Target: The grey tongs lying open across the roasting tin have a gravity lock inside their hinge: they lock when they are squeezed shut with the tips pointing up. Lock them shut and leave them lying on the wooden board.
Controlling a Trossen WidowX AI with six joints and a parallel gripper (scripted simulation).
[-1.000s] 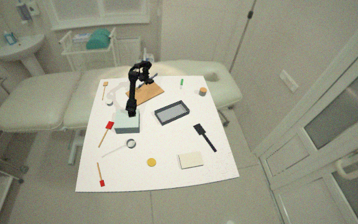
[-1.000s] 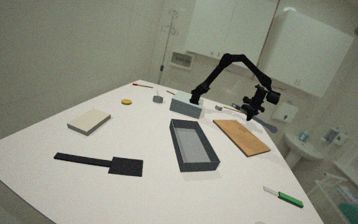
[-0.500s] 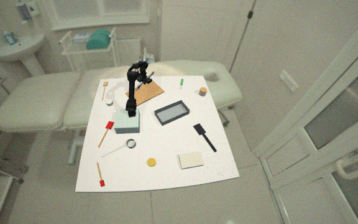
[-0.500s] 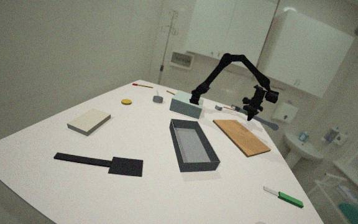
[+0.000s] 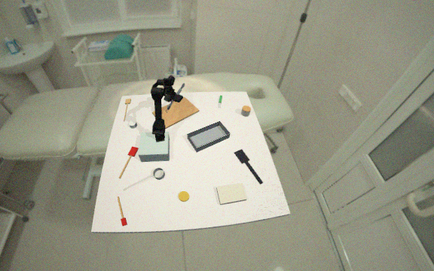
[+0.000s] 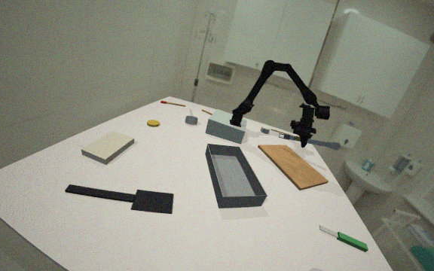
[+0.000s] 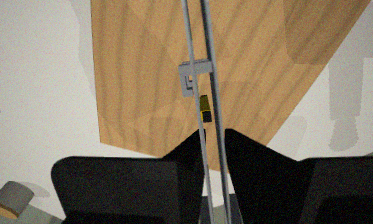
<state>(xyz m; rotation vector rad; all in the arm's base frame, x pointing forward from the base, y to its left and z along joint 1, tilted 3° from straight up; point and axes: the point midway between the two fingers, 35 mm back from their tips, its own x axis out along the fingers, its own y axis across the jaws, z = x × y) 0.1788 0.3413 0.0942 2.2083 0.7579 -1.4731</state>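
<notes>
The grey tongs are held above the wooden board. Their two arms run close together, almost parallel, with a narrow gap in the wrist view; a small slotted bracket joins them there. In the exterior view they look nearly level. My gripper points down and is shut on the tongs, one finger on each side. Whether the lock inside the hinge has caught cannot be seen. The roasting tin stands beside the board, with no tongs on it.
A pale green block stands at the arm's base. A green-handled knife and an orange-topped jar lie beyond the board and tin. A black spatula lies past the tin.
</notes>
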